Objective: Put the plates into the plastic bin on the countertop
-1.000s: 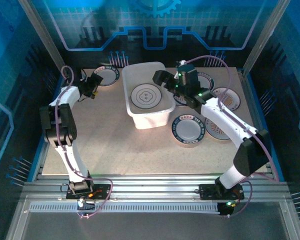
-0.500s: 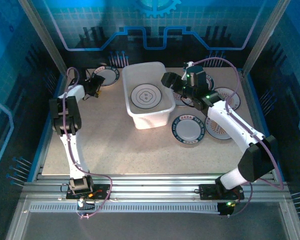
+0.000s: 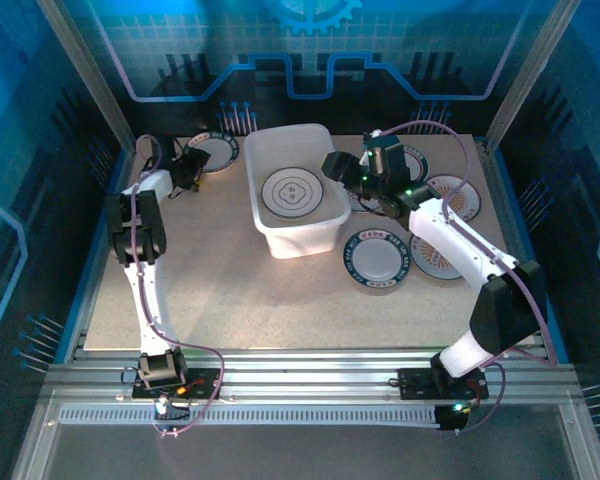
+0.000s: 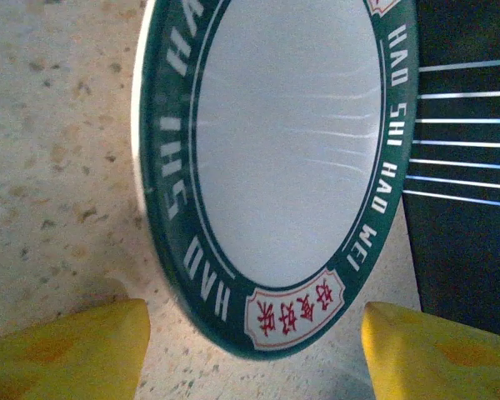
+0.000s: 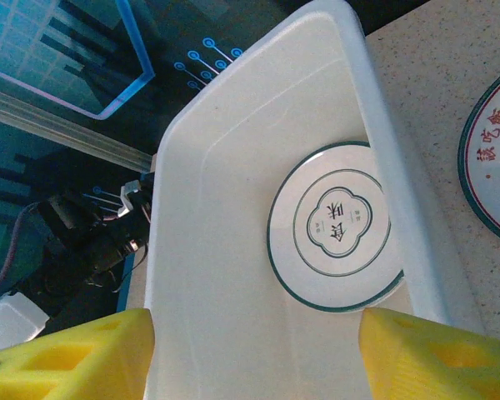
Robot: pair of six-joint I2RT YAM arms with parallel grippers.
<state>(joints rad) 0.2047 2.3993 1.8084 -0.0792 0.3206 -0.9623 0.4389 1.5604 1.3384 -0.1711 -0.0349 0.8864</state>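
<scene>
Blue-lit walls [image 3: 300, 50] with circuit patterns surround the cell, aluminium rails [image 3: 300, 385] in front.

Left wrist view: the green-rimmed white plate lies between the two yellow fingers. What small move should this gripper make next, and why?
Probably lower the left gripper toward the near rim of the round white plate with the dark green border. Its jaws stand open, the rim lies between the fingers untouched, and the plate rests flat on the beige speckled countertop.

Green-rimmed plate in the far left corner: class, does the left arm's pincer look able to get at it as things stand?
Probably yes. The left pincer is open just short of the plate, which lies flat on the countertop with nothing between them.
</scene>
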